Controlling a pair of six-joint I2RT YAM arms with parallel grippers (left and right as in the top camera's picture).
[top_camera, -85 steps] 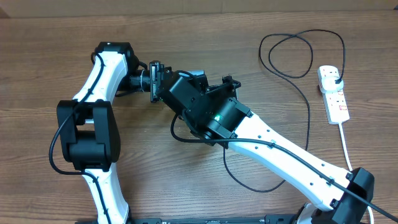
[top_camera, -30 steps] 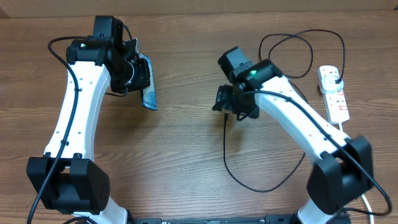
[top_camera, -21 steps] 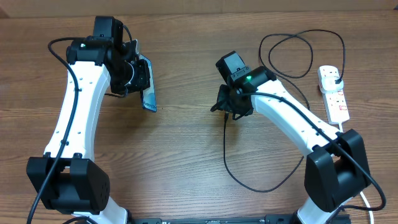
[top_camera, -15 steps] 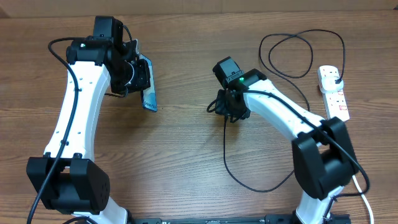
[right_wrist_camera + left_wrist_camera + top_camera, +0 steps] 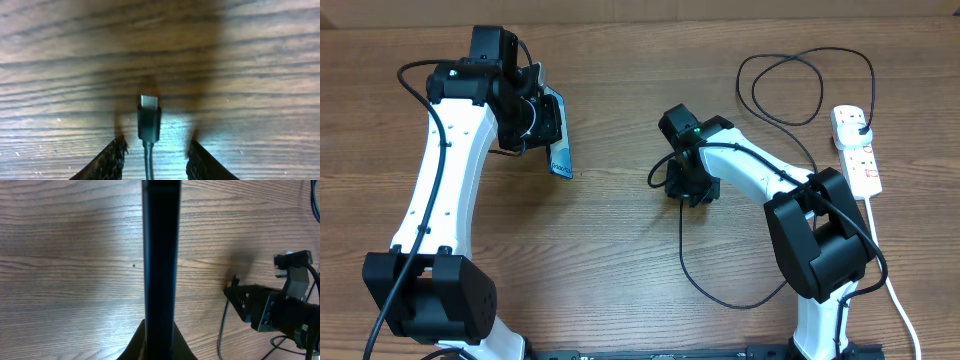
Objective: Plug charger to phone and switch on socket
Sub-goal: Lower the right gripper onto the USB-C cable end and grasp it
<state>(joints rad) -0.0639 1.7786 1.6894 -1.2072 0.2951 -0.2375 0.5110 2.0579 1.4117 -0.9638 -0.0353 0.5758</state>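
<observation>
My left gripper (image 5: pixel 542 125) is clamped on the phone (image 5: pixel 558 150), held above the table (image 5: pixel 620 260). My right gripper (image 5: pixel 156 145) is spread, straddling the tip of the charger (image 5: pixel 149 122) — not grasped. Plug-in and socket (image 5: pixel 857 150) switch both remain.

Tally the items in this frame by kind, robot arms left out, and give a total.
Phone: 1
Charger cable: 1
Power strip: 1
Total: 3
</observation>
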